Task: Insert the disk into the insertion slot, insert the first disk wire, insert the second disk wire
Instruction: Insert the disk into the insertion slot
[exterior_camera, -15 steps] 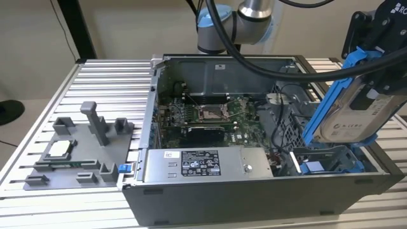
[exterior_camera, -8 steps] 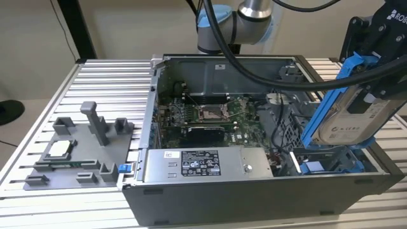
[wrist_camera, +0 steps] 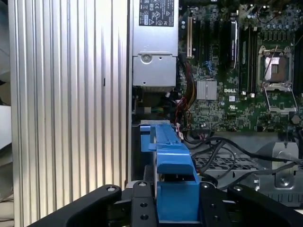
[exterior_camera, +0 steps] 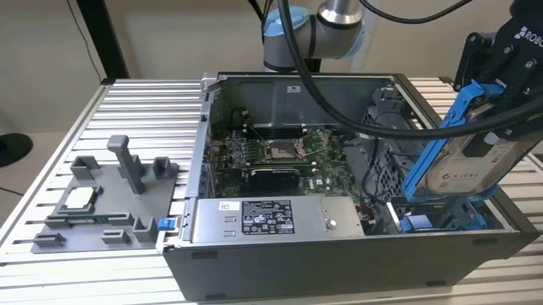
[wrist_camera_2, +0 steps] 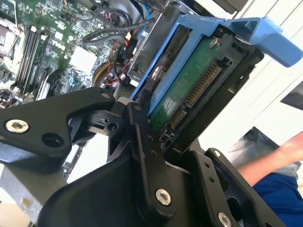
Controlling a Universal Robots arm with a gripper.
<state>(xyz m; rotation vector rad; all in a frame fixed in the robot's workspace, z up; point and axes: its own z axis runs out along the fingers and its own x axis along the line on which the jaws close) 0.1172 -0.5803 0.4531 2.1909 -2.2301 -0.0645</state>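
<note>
Blue-framed disk [exterior_camera: 458, 166] in black gripper [exterior_camera: 496, 113]

Beige wall [exterior_camera: 170, 32]; ribbed aluminium table [exterior_camera: 127, 108]; black post [exterior_camera: 102, 38].

A robotics test lab: a ribbed aluminium table [exterior_camera: 144, 108] carries an open computer case [exterior_camera: 339, 270] and a grey parts fixture [exterior_camera: 102, 210], with a robot arm [exterior_camera: 314, 35] behind, against a plain beige wall [exterior_camera: 42, 57].
</note>
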